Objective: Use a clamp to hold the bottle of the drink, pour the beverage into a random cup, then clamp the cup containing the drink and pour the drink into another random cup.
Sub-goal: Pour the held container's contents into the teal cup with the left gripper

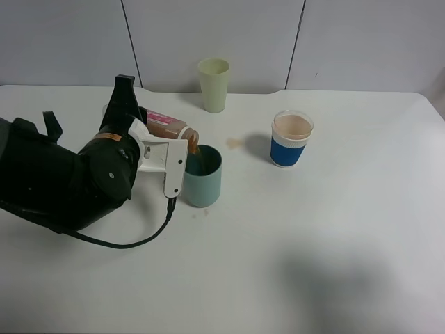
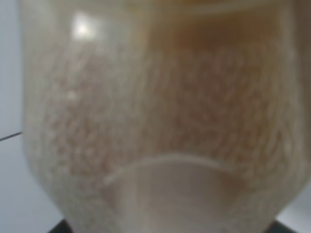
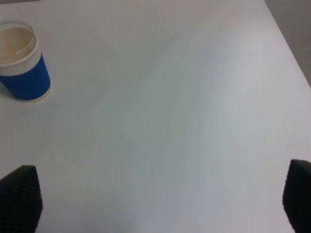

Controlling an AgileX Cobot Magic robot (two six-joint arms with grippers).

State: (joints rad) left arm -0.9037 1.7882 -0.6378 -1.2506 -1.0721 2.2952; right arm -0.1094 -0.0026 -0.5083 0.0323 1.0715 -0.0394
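Two claws, two states: the left claw (image 1: 156, 149) is clamped on the bottle of the drink (image 1: 165, 126), its black fingers pressed on the body; the right claw (image 3: 158, 201) hangs with jaws wide apart over bare table (image 1: 327, 250), holding nothing. The bottle is off the table, just beside and above the teal-green tumbler (image 1: 204, 184); its long axis lies nearly level, tipped a little neck-down; the neck points to the right of the high view and slightly toward the camera, the mouth over the tumbler's rim on the arm's side, the base back toward the arm. A thin brown thread of the beverage (image 1: 194, 147) falls from the mouth into the tumbler; the first pour looks to be in hand. Next, I judge, the bottle must be righted and set down; then the tumbler clamped round its straight side and carried to the clear blue-banded cup (image 1: 292, 142), well apart to the right; the pale yellow-green cup (image 1: 214, 85) behind seems not needed.
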